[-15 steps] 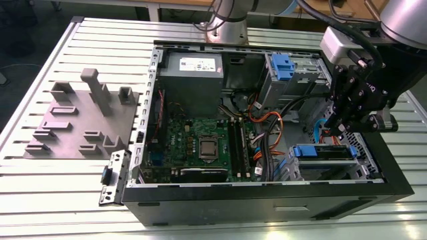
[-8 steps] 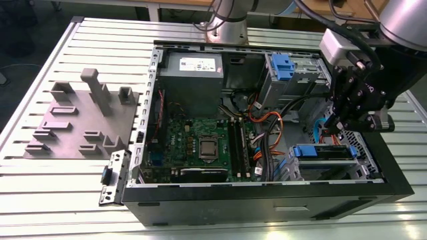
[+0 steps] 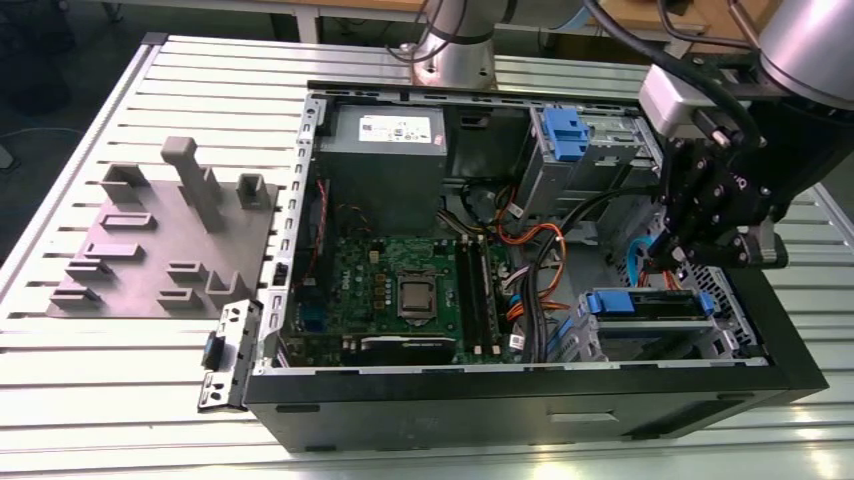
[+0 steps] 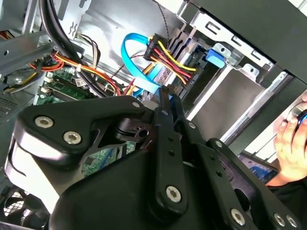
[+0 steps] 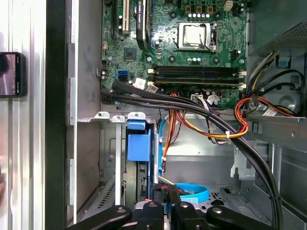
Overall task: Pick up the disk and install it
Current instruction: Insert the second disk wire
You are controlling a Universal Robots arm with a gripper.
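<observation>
The disk (image 3: 650,305) lies in the lower drive bay at the front corner of the open computer case, on the exterior view's right, with its blue carrier handle (image 3: 617,301) facing the motherboard. In the first wrist view the blue carrier (image 5: 137,143) stands in the bay's slot. My gripper (image 3: 678,258) hangs inside the case just above and behind the bay. Its thin black fingers (image 4: 164,101) are closed on the blue data cable (image 4: 139,62). In the first wrist view the gripper (image 5: 165,199) points toward the carrier.
A second blue caddy (image 3: 566,134) sits in the upper bay beside the grey power supply (image 3: 384,150). Orange, yellow and black cables (image 5: 230,124) cross the case over the motherboard (image 3: 400,290). A grey fixture block (image 3: 160,240) lies on the slatted table. A person's hand (image 4: 289,139) rests outside the case.
</observation>
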